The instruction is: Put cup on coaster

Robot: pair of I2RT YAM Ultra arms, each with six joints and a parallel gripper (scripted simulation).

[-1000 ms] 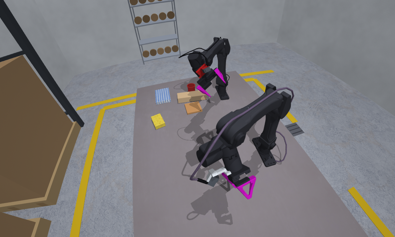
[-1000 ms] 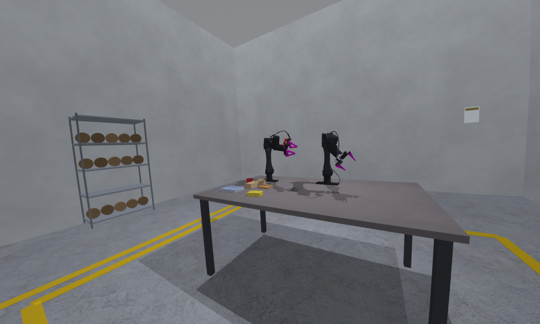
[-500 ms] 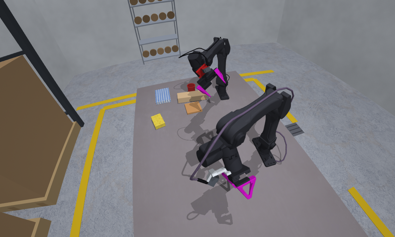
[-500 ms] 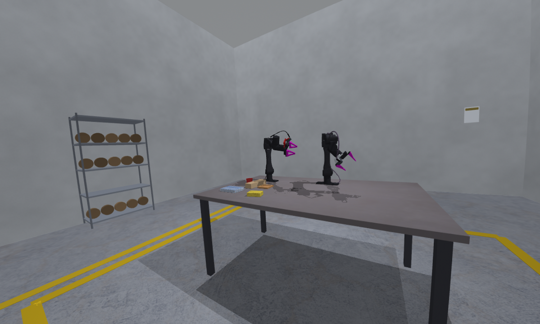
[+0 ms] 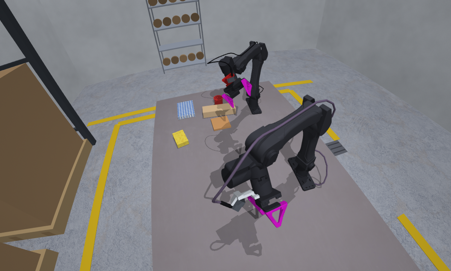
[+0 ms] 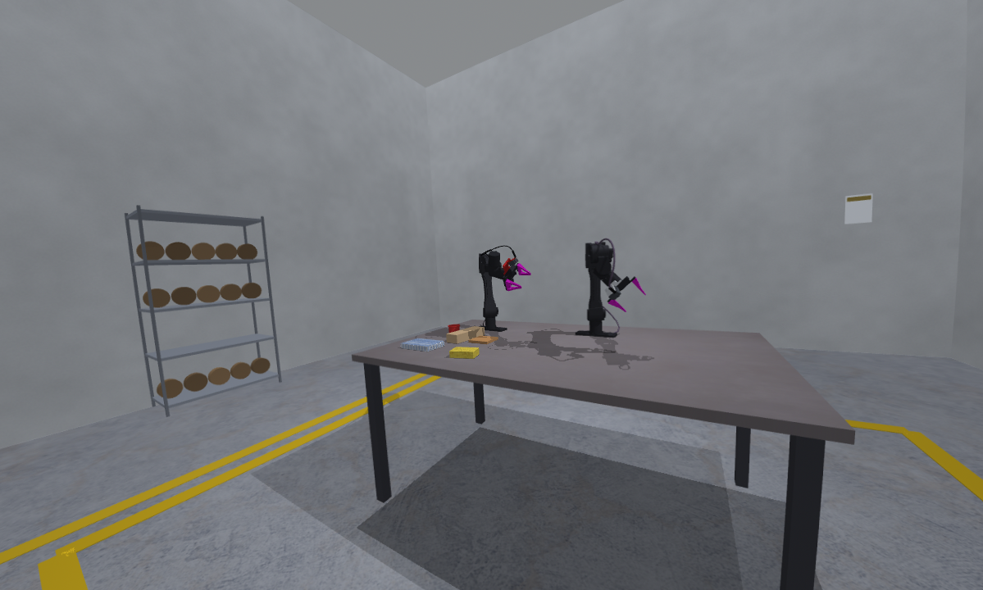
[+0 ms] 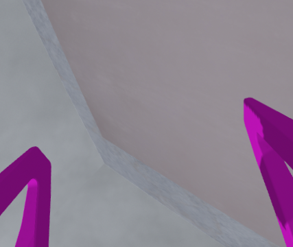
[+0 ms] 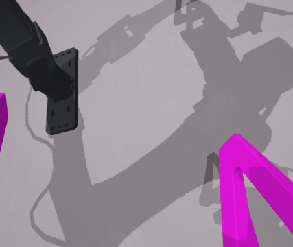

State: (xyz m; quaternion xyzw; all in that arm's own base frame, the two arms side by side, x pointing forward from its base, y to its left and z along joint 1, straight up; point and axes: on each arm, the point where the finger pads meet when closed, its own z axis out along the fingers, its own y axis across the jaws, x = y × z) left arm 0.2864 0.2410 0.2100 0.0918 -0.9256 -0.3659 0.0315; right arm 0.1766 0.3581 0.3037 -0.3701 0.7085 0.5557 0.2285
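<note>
The red cup (image 5: pixel 217 99) stands upright near the table's far end and also shows in the exterior view (image 6: pixel 453 327). I cannot see inside it. The orange square coaster (image 5: pixel 220 123) lies flat a short way nearer, with a tan wooden block (image 5: pixel 218 110) between the two. My right gripper (image 5: pixel 237 93) is open and empty, held in the air above and beside the cup. Its wrist view shows spread fingers over the table and the left arm's base plate. My left gripper (image 5: pixel 267 210) is open and empty, far from the cup, its fingers pointing past the table's other end.
A blue checked cloth (image 5: pixel 186 109) and a yellow sponge (image 5: pixel 180 138) lie on the table beside the block and the coaster. The left arm's base plate (image 8: pixel 63 92) is bolted to the table. A metal shelf (image 6: pixel 201 301) stands by the wall.
</note>
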